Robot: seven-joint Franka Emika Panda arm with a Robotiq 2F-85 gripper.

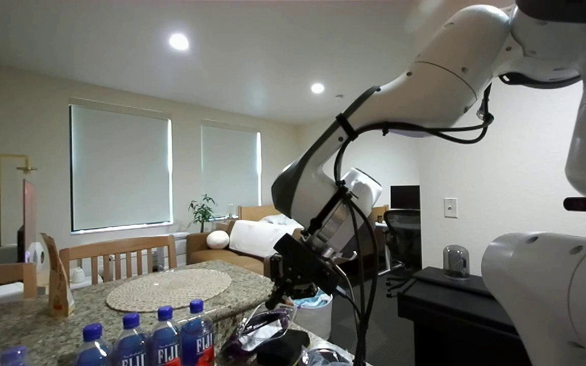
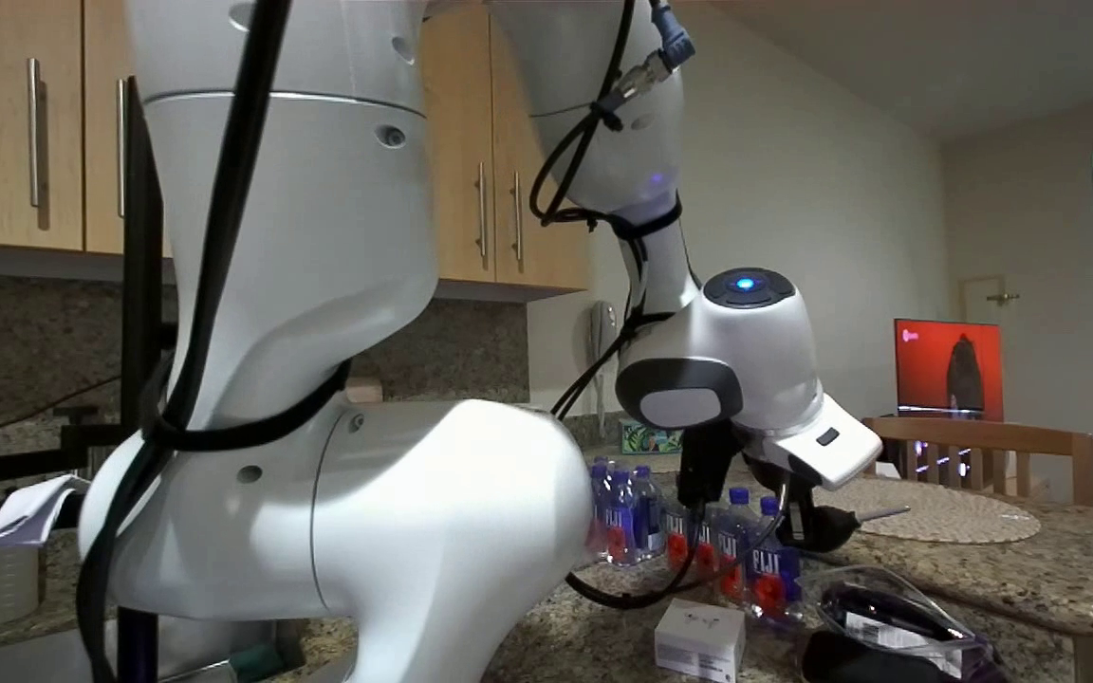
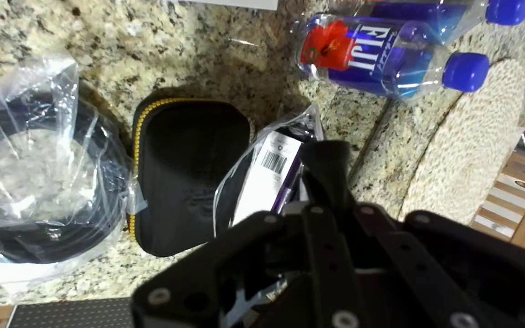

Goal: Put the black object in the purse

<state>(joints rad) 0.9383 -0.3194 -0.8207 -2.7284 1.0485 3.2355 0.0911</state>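
A black bulb-shaped object with a thin grey nozzle [image 2: 829, 529] is between my gripper's fingers in an exterior view. In the wrist view its dark, blurred end [image 3: 327, 166] sticks out past the fingers. My gripper [image 3: 335, 202] is shut on it and holds it above the counter; it also shows in both exterior views [image 1: 282, 297] [image 2: 798, 520]. Below is a clear pouch [image 3: 267, 171] holding black and purple items with a white barcode label, also visible [image 2: 902, 621]. Beside it lies a black case with a yellow zipper [image 3: 189, 177], apparently closed. I cannot tell which is the purse.
Several water bottles [image 1: 197, 335] stand close to the pouch. A white box [image 2: 700, 640] sits near them. A bagged black coil [image 3: 39, 177] lies beside the case. A raised counter edge and a round woven mat [image 1: 171, 288] are on the other side.
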